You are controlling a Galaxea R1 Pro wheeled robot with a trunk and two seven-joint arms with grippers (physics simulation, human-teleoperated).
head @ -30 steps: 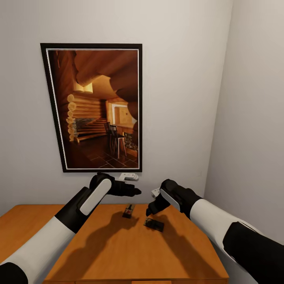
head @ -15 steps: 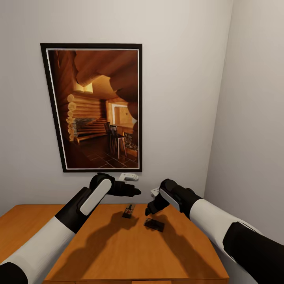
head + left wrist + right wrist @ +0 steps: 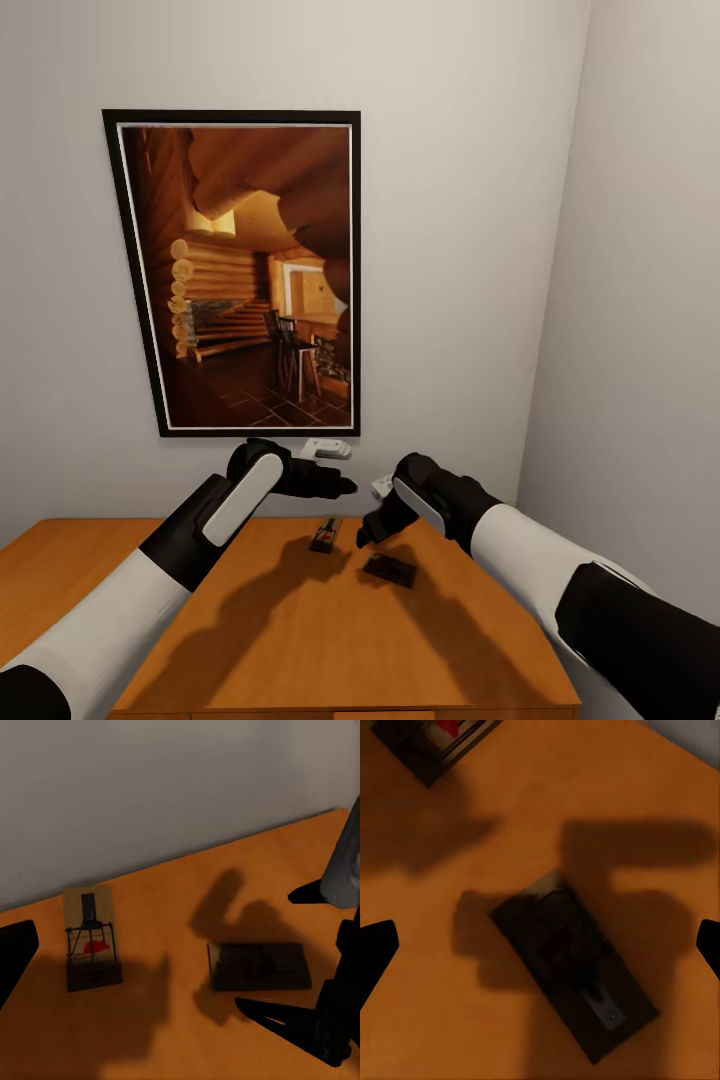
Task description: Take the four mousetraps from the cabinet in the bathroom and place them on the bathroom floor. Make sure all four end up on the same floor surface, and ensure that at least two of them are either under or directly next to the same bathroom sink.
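Near trap: we see one of the mousetraps lying flat on the cabinet top, in shadow, directly under the right hand.
Long axis: in the right wrist view its board runs on a diagonal across the line between the two fingertips, which sit wide apart at opposite sides with the trap between them.
Right hand state: spread open, holding nothing, above the trap and not touching it as far as we can judge.
Far trap: a second mousetrap lies just beside the first, closer to the wall, its long axis pointing roughly toward the wall; the red printed patch is visible in the left wrist view.
Left hand: the left hand hovers above the far trap; we read its fingers as parted and empty, though one fingertip is only partly in view.
Nearer arm: we judge the right arm better placed for the shadowed trap and the left for the one by the wall.
Coming move: we judge a straight descent of the right hand, with a wrist turn so the fingers close across the short sides of the board.
Risk: thin flat board on a smooth top; fingers may slide off or push it.
Surface: flat orange-brown wood serving as the table, with two traps in view.
Room: a corner of pale walls and a framed picture of a log interior above the cabinet.
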